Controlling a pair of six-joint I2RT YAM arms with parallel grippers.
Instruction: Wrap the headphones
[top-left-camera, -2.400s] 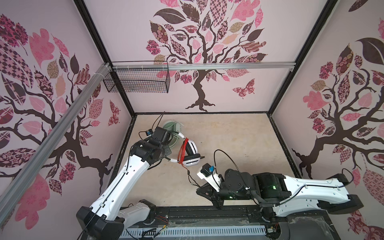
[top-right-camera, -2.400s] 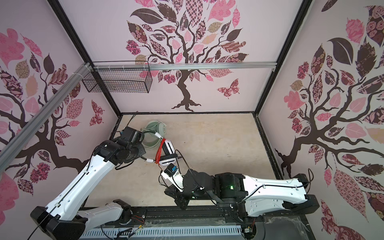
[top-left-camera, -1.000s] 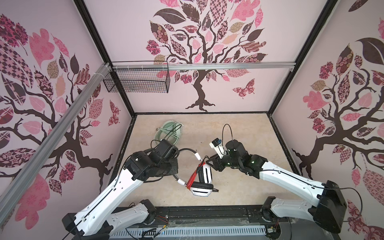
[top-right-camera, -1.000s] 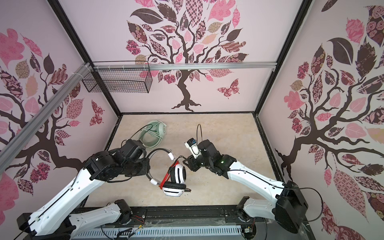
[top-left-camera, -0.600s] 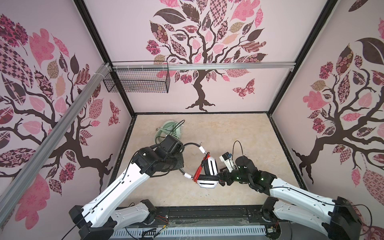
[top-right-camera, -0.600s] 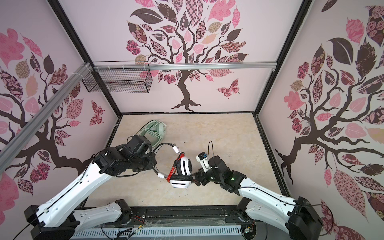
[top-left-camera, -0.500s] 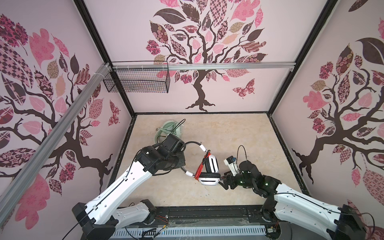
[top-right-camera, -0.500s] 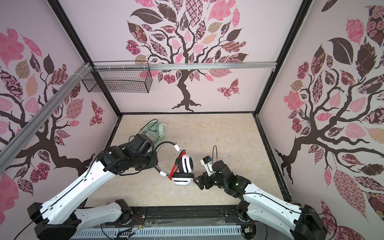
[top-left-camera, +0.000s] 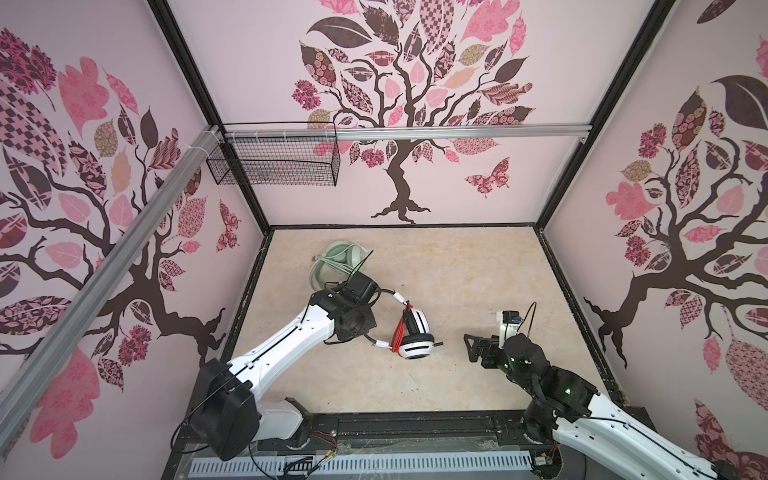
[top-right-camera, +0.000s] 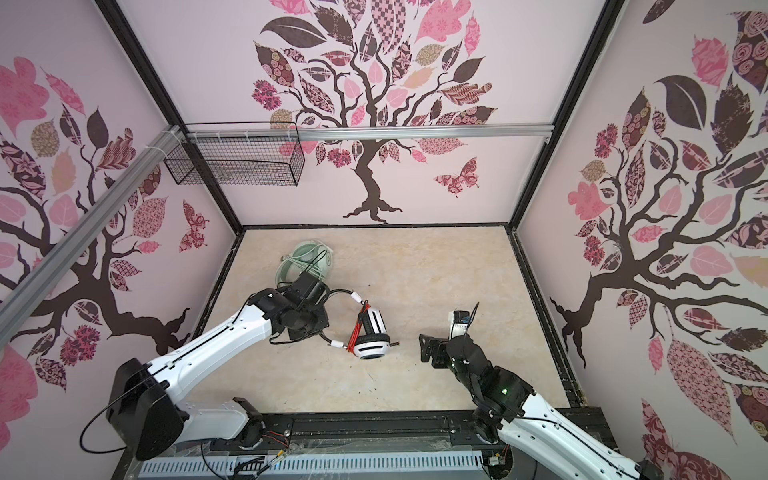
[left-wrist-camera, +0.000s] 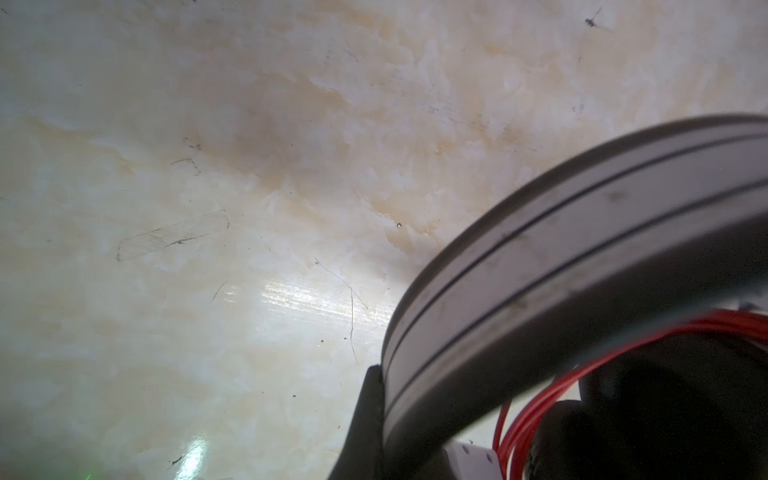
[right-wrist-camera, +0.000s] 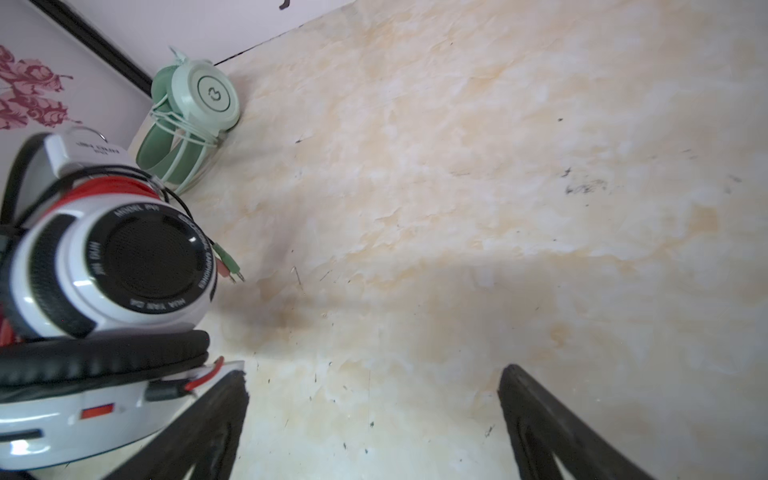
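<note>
The white-and-black striped headphones (top-left-camera: 415, 337) (top-right-camera: 372, 337) lie with cups stacked and the orange-red cord (top-left-camera: 402, 328) wound around them; in the right wrist view the cup (right-wrist-camera: 124, 266) fills the near left side. My left gripper (top-left-camera: 362, 312) (left-wrist-camera: 399, 449) is shut on their thin black band (left-wrist-camera: 561, 257), largely hidden under the wrist. The cord's plugs (right-wrist-camera: 226, 259) stick out beside the cup. My right gripper (top-left-camera: 471, 348) (top-right-camera: 428, 348) (right-wrist-camera: 374, 374) stands open and holds nothing, a short way right of the cups. The mint-green headphones (top-left-camera: 340, 262) (right-wrist-camera: 195, 108) lie wrapped at the back left.
A black wire basket (top-left-camera: 274, 162) hangs on the back-left wall above the table. Patterned walls close in three sides. The marbled tabletop (top-left-camera: 457, 270) stretches bare to the back right. The arm bases sit along the front rail (top-left-camera: 374, 424).
My right gripper has opened wide and drawn back to the right, away from the cups. The left arm has shifted the white-and-black headphones slightly toward the front and to the right.
</note>
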